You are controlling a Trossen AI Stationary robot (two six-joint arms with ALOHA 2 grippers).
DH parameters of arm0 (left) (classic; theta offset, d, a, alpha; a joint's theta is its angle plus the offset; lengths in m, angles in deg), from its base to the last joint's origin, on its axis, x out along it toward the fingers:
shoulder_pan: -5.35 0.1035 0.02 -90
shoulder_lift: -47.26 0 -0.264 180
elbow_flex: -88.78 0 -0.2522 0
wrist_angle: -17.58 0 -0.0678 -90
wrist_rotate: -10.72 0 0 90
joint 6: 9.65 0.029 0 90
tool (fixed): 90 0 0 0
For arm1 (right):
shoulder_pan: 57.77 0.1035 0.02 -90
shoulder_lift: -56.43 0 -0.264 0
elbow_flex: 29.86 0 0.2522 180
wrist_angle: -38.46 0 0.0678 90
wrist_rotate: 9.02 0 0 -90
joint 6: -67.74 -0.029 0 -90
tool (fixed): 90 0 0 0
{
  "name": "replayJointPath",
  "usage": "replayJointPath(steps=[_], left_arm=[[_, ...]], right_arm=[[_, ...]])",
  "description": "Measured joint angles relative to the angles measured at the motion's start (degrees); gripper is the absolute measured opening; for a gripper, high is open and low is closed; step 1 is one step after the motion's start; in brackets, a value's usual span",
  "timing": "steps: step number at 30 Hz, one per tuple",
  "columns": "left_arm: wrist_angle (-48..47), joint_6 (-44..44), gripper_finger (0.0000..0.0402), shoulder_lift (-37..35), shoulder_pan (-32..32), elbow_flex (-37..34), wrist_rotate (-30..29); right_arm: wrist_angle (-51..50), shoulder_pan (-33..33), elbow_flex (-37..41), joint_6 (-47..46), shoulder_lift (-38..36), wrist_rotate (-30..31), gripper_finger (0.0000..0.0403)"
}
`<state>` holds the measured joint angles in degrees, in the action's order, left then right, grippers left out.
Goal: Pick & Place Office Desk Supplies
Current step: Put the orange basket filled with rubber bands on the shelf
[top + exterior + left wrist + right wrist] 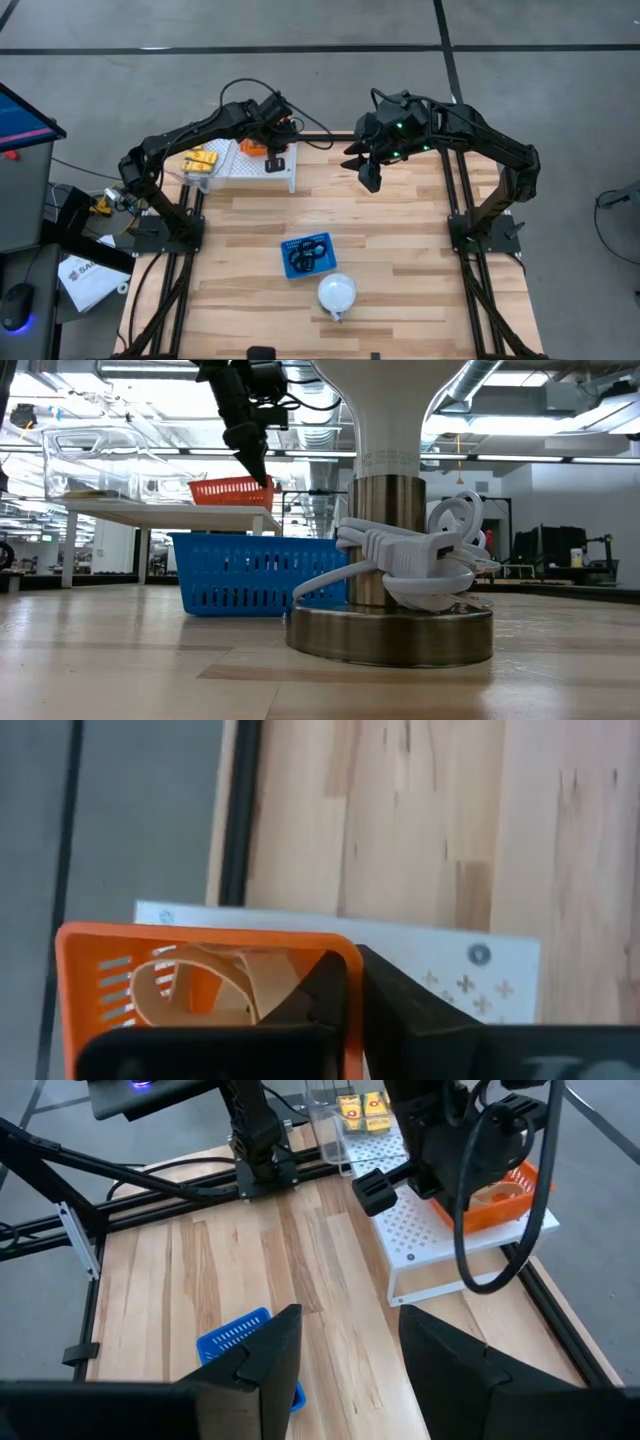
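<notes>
From above we see the left claw (272,150) over the orange basket (251,149) on the white perforated tray (262,168), while its wrist view shows its fingers (400,1010) pressed together beside tan rolls of tape inside, and the right claw (345,1350) hovers parted above the surface (400,260).

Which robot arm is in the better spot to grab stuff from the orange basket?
The left one. Its hand is already at the orange basket, closed. The right hand hangs open over bare table.

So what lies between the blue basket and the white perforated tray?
High view: only bare wooden tabletop between the blue plastic basket and white perforated tray.
</notes>
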<state>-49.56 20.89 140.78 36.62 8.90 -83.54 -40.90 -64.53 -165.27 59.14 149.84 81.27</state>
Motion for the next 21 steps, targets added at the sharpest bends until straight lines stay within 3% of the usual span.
replayJointPath(steps=[21], left_arm=[[2.35, 3.68, 0.0002, 3.9, 0.53, -0.01, -0.3]], right_arm=[[-0.61, -0.15, 0.0, 0.01, 0.0, 0.01, 0.0166]])
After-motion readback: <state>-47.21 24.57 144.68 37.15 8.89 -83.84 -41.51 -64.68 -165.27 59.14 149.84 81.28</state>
